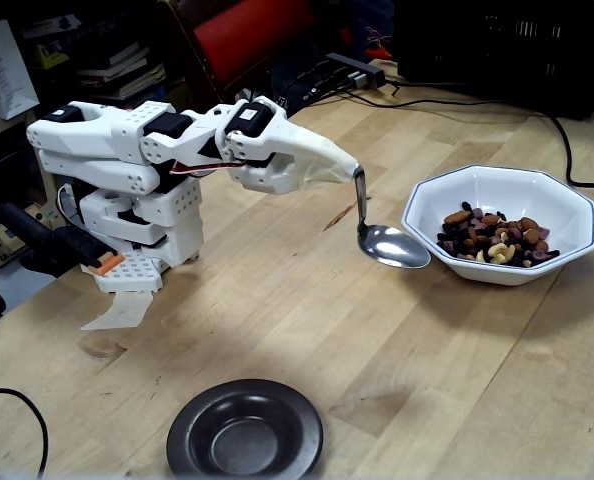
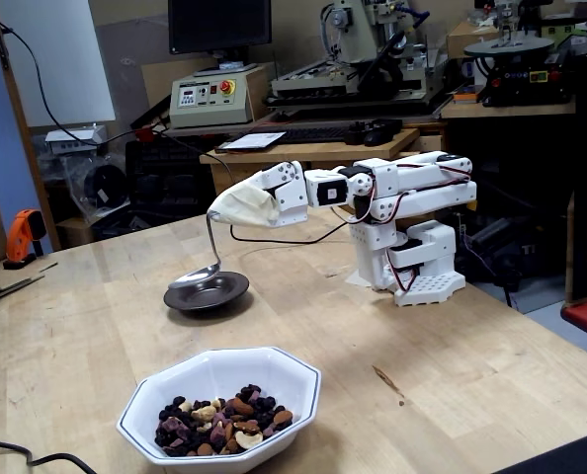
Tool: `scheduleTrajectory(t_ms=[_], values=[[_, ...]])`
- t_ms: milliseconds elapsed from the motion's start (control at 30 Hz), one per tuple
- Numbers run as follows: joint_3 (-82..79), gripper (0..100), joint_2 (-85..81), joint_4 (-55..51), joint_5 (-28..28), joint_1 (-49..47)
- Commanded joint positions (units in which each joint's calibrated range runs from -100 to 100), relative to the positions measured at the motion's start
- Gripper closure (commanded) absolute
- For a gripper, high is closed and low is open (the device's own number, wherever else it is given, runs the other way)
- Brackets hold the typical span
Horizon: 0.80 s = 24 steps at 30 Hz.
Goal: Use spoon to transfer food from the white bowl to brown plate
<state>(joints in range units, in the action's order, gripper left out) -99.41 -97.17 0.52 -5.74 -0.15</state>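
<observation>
Dark round brown plate (image 1: pixel 245 432) empty at lower centre; shiny metal spoon (image 1: pixel 389 245), unloaded, clamped in white gripper (image 1: pixel 353 170) mid-frame, beside white octagonal bowl (image 1: pixel 567 215) of mixed food (image 1: pixel 495 240) at right; scooping not begun, next dip in.

A workshop: wooden bench (image 2: pixel 491 365), milling machine (image 2: pixel 368 49), orange clamp (image 2: pixel 22 237).

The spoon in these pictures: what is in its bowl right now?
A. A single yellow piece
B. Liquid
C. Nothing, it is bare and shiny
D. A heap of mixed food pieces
C: the spoon shows a bare, shiny bowl, and the food lies in the white bowl.
</observation>
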Motion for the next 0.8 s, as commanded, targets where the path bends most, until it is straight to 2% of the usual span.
scheduleTrajectory(t_ms=[0,767], values=[[-0.2,96,-0.2,0.0,-0.1,0.1],[-0.2,96,-0.4,0.0,0.1,-0.1]])
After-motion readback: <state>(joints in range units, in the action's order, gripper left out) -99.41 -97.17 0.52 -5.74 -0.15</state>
